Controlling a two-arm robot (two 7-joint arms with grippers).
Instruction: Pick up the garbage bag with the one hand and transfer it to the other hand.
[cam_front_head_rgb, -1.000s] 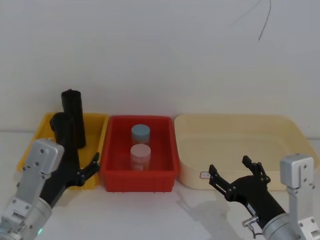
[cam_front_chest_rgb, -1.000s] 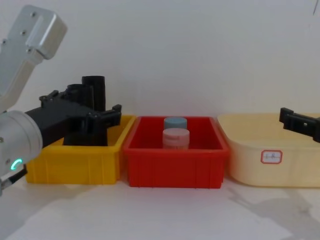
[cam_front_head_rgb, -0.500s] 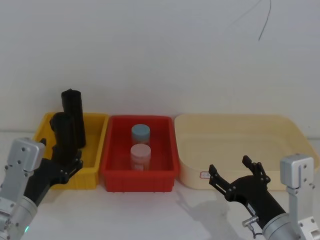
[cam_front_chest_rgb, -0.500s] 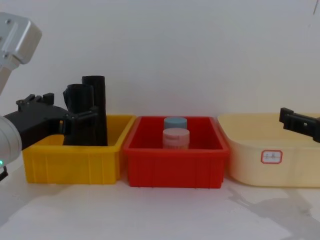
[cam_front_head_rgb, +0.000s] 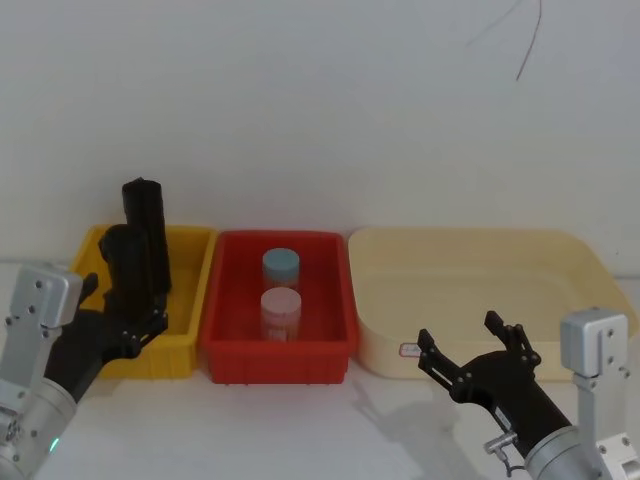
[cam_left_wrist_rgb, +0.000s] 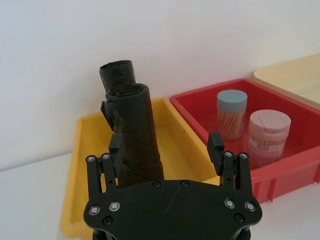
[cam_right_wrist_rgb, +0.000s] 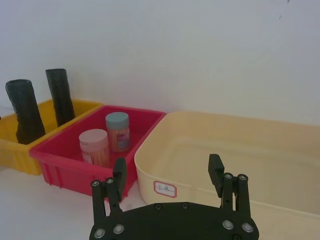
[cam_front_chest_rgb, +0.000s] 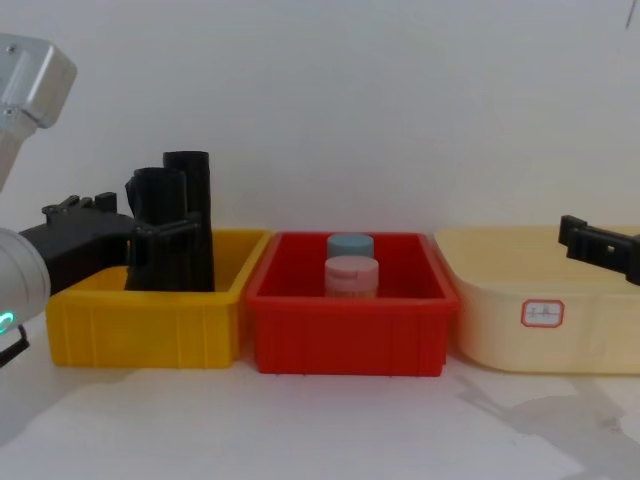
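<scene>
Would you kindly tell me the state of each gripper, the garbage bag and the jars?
Left gripper: open, fingers flanking the garbage bag.
Garbage bag: upright in the yellow bin, ungrasped.
Right gripper: open, holding nothing.
Blue-lidded jar and pink-lidded jar: upright, lidded, in the red bin.

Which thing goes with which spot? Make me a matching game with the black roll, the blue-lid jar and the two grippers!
Things:
1. thick crinkled black plastic garbage bag roll
2. blue-lidded clear jar
3. black two-finger left gripper
4. black two-finger right gripper

Spots:
A. open, in front of the cream tub
B. in the red plastic bin
C. standing in the yellow plastic bin
D. open, fingers either side of the roll

Pairs: 1-C, 2-B, 3-D, 4-A
</scene>
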